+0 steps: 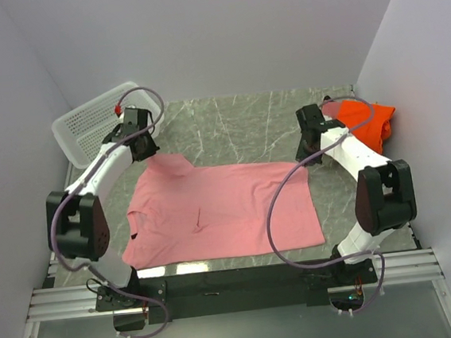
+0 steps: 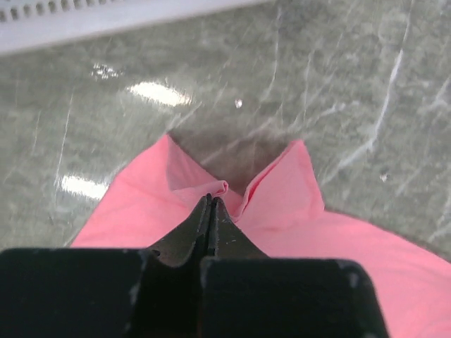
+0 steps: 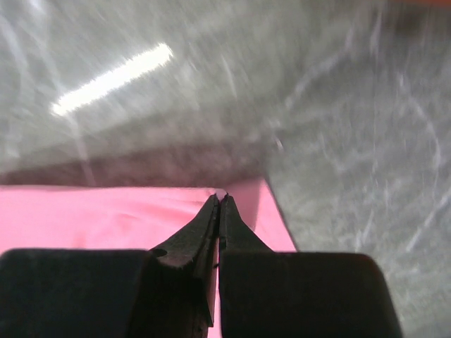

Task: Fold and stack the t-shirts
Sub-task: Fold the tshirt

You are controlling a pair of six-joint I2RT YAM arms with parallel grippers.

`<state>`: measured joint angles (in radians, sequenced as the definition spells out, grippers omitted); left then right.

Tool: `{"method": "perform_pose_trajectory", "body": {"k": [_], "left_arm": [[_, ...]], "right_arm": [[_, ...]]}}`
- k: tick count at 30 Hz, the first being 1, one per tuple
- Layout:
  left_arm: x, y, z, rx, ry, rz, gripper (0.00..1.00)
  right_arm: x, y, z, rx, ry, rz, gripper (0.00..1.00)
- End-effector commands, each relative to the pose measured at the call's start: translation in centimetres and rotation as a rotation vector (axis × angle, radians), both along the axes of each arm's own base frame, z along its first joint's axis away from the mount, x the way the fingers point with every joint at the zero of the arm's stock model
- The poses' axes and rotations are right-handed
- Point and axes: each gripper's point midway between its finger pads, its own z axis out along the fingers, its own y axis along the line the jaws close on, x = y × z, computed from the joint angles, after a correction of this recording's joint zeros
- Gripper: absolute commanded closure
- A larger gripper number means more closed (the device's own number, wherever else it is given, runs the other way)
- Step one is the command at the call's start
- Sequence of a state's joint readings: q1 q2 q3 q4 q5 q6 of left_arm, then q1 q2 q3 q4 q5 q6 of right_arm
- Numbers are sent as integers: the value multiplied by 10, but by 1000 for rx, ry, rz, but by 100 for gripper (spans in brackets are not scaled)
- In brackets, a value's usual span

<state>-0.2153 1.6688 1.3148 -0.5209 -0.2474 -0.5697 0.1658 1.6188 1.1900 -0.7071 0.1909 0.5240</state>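
Pink t-shirt (image 1: 221, 209) between basket (image 1: 86, 130), orange t-shirt (image 1: 368, 119)

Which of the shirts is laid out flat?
The pink t-shirt, spread open on the table; the orange t-shirt sits bunched up at the far right.

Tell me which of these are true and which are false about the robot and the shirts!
1. The light pink cloth t-shirt lies spread out on the grey-green marbled table. True.
2. The left gripper hangs wide open above the shirt. False: it is shut, pinching a fold of pink cloth at the shirt's far left corner.
3. The right gripper is shut on the pink shirt's far right corner. True.
4. The bright orange cloth t-shirt sits inside the white perforated plastic basket. False: it lies bunched at the table's far right, and the basket is at the far left.
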Motion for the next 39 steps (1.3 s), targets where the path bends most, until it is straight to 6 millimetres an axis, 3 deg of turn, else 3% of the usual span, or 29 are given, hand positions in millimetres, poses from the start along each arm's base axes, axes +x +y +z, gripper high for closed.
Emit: {"method": "perform_pose_trajectory", "body": {"k": [1, 10, 19, 27, 39], "left_arm": [[-33, 1, 10, -52, -19, 12, 99], [-121, 8, 3, -131, 14, 33, 99], [-177, 24, 4, -157, 21, 123, 99], [-198, 29, 13, -179, 21, 174, 100], [-228, 35, 5, -188, 85, 227, 100]], "right_arm": [[-29, 1, -2, -1, 42, 35, 100], [-61, -8, -3, -30, 72, 21, 100], [-85, -19, -1, -79, 97, 3, 100], [-104, -20, -9, -75, 121, -2, 100], [-131, -26, -18, -105, 147, -10, 100]]}}
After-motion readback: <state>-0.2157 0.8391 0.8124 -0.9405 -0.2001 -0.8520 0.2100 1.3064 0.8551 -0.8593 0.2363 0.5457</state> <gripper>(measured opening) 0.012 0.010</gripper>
